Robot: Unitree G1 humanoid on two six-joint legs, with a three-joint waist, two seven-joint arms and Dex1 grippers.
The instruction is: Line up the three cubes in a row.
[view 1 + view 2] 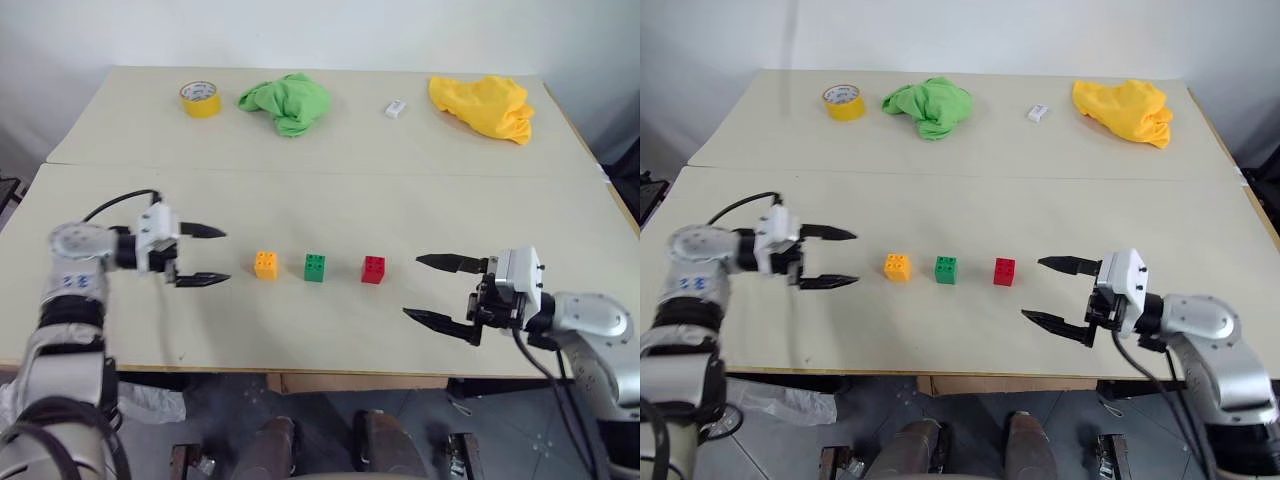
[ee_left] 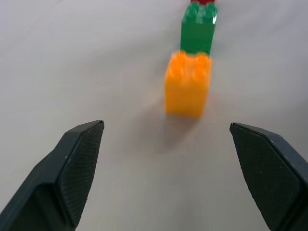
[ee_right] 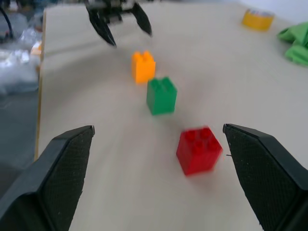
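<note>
Cubes (image 1: 315, 267) in row on table (image 1: 330, 200); left hand (image 1: 203, 256), right hand (image 1: 437, 290) both spread, empty.

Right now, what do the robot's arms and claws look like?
Both arms are silver-grey metal with round joints and loose black cables. Each wrist carries a white block. The left claw and right claw each have two black, pointed fingers with dotted, textured pads.
</note>
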